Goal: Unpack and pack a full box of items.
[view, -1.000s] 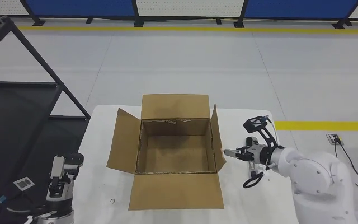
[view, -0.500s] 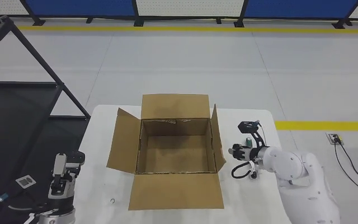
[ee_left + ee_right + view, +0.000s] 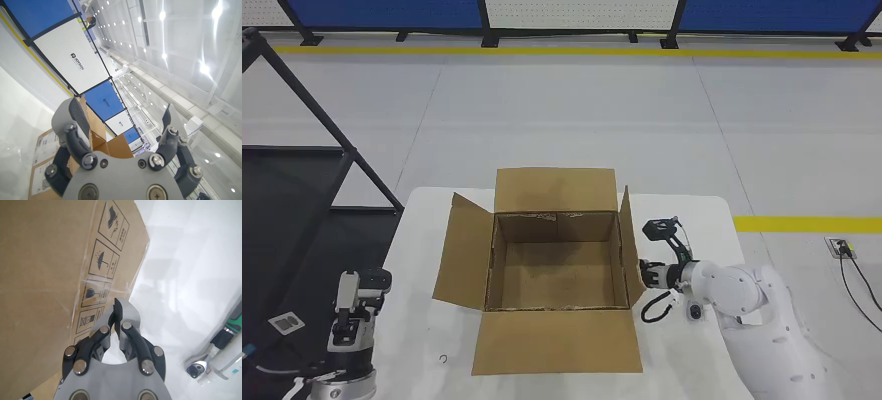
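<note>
Right gripper (image 3: 115, 321) closed beside the open box (image 3: 557, 262); left gripper (image 3: 122, 111) spread.
The right gripper's fingers are pressed together, and in the top view it is seen right of centre, just beside the box's right wall; whether it touches the wall cannot be told. The box is set at the centre of the frame on the white surface (image 3: 697, 215), with its flaps spread outward. A ratchet (image 3: 196, 367) is laid on the surface near that gripper. The left gripper is held at the lower left, with its fingers well apart.
</note>
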Motion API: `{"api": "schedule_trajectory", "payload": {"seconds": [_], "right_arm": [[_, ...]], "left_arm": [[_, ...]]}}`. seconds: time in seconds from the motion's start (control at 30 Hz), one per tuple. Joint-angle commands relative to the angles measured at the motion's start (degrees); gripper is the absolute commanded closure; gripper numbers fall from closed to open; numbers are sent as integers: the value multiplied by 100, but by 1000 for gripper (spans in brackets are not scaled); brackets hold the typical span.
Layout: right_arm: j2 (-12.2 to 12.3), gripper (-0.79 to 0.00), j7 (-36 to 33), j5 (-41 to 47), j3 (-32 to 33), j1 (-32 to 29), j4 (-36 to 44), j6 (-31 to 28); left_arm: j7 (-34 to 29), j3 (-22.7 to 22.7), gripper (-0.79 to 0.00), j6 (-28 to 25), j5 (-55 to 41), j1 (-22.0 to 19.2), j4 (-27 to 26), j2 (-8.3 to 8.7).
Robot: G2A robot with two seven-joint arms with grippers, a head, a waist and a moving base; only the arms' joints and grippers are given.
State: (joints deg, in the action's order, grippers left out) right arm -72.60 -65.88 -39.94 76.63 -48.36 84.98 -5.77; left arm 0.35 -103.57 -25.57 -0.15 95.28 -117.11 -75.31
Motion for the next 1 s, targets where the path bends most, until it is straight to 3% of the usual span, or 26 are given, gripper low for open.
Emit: {"api": "schedule_trajectory", "payload": {"seconds": [0.0, 0.47, 0.63, 0.83, 0.9, 0.93, 0.97], "right_arm": [[2, 0, 32, -3, -74, 30, -8, 5], [72, 0, -44, 382, -195, 99, 33, -301], [124, 0, 93, 105, -85, 55, 284, 34], [285, 0, -103, -431, 593, -333, 1138, 618], [336, -157, -188, -721, 836, -483, 1372, 940], [354, -277, -244, -795, 908, -560, 1480, 1037], [374, -314, -302, -892, 986, -629, 1559, 1119]], "left_arm": [[-4, -18, -785, -6, -9, -3, 18, -1], [-24, -54, -785, 0, -27, -26, 54, -13], [-39, -65, -785, 5, -34, -43, 68, -16], [-56, -103, -785, -1, -72, -49, 99, -18], [-69, -104, -785, -2, -92, -49, 108, -20], [-80, -102, -785, 1, -93, -52, 112, -20], [-91, -93, -785, -1, -98, -60, 116, -21]]}}
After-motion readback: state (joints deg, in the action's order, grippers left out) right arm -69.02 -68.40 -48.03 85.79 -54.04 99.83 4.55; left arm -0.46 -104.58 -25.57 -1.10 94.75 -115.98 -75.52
